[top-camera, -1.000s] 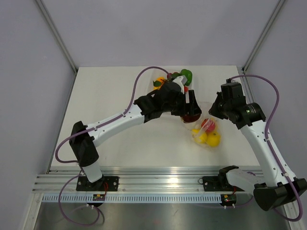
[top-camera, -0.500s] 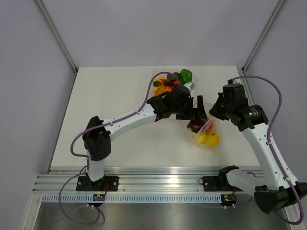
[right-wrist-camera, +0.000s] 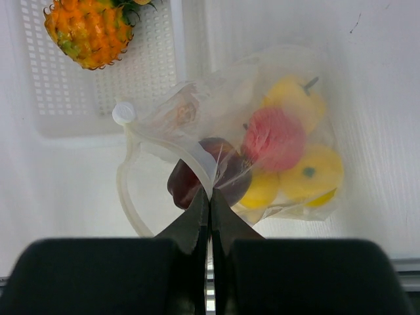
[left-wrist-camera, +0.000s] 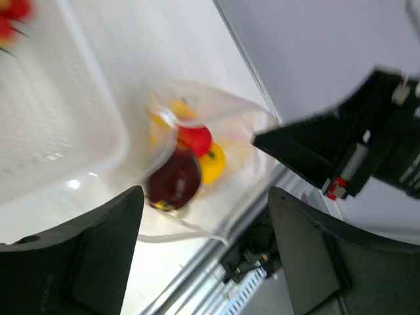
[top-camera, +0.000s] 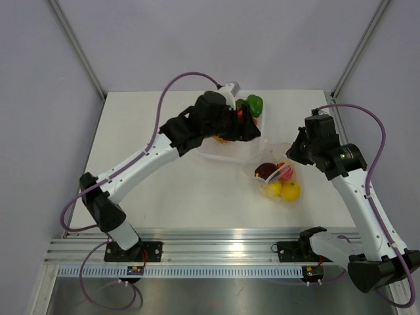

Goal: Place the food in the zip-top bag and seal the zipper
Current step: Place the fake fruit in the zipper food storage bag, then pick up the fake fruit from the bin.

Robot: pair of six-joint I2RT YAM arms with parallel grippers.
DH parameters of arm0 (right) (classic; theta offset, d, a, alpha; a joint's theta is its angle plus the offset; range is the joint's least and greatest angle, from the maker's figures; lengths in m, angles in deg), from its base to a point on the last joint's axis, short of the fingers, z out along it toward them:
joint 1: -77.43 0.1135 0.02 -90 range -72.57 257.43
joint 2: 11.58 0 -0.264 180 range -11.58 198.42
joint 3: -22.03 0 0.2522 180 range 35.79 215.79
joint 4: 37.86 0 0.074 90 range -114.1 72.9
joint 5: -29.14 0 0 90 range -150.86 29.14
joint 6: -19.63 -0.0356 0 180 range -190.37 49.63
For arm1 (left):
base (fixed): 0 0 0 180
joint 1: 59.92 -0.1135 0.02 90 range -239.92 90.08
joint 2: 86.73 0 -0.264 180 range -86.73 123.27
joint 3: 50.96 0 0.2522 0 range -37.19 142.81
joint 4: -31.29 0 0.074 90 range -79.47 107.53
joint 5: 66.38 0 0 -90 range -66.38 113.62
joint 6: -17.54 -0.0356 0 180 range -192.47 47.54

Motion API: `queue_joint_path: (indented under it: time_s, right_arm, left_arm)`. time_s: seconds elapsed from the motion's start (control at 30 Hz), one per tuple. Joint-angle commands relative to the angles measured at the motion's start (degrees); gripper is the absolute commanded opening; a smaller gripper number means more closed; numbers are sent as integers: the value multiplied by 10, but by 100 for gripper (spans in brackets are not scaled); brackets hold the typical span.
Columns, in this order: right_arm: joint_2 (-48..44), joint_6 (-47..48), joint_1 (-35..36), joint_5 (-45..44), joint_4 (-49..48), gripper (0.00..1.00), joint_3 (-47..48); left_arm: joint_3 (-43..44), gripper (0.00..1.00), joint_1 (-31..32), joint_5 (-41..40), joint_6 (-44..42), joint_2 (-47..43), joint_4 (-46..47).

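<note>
The zip-top bag [top-camera: 282, 180] lies on the table right of the tray, mouth open toward the tray. Inside are a dark purple fruit [top-camera: 265, 172], a red one [right-wrist-camera: 272, 138] and yellow ones [right-wrist-camera: 315, 172]. My right gripper [right-wrist-camera: 210, 195] is shut on the bag's zipper [right-wrist-camera: 161, 149] and holds the rim up; in the top view the right gripper [top-camera: 293, 152] is at the bag's far edge. My left gripper [top-camera: 252, 131] is open and empty, above the tray's right end. The left wrist view shows the gripper [left-wrist-camera: 205, 191] above the bag [left-wrist-camera: 230, 131] and the purple fruit [left-wrist-camera: 174, 182].
The white tray [top-camera: 216, 152] holds more food: a green pepper [top-camera: 254, 103] and an orange spiky pineapple [right-wrist-camera: 88, 33]. The tray's rim [right-wrist-camera: 190, 39] lies close to the bag's mouth. The table's metal rail [top-camera: 216, 236] runs along the near edge.
My left gripper carried the dark purple fruit to the bag's mouth, let it go inside, and drew back over the tray. The right gripper kept its hold on the rim.
</note>
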Motion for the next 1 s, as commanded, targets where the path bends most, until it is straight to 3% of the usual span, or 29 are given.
queue_joint_path:
  time_s: [0.0, 0.1, 0.33, 0.4, 0.6, 0.77, 0.97]
  right_arm:
    - [-14, 3, -1, -13, -6, 4, 7]
    - [-13, 3, -2, -13, -5, 4, 8]
    - [-8, 7, -2, -19, -2, 4, 12]
    - [-8, 7, -2, -20, -1, 4, 12]
    - [-6, 7, -2, -20, -4, 4, 6]
    - [2, 9, -2, -22, -5, 4, 6]
    - [9, 7, -1, -15, -10, 4, 7]
  left_arm:
    - [-22, 76, -97, -12, -14, -28, 32]
    - [15, 75, -130, -24, -45, 19, 5]
    - [270, 86, -145, -58, -124, 208, -117]
    - [306, 86, -152, -61, -132, 259, -136]
    - [258, 78, -195, -75, -118, 279, -38]
    - [236, 75, -235, -13, -94, 299, 37]
    - [289, 71, -271, 71, -72, 376, 54]
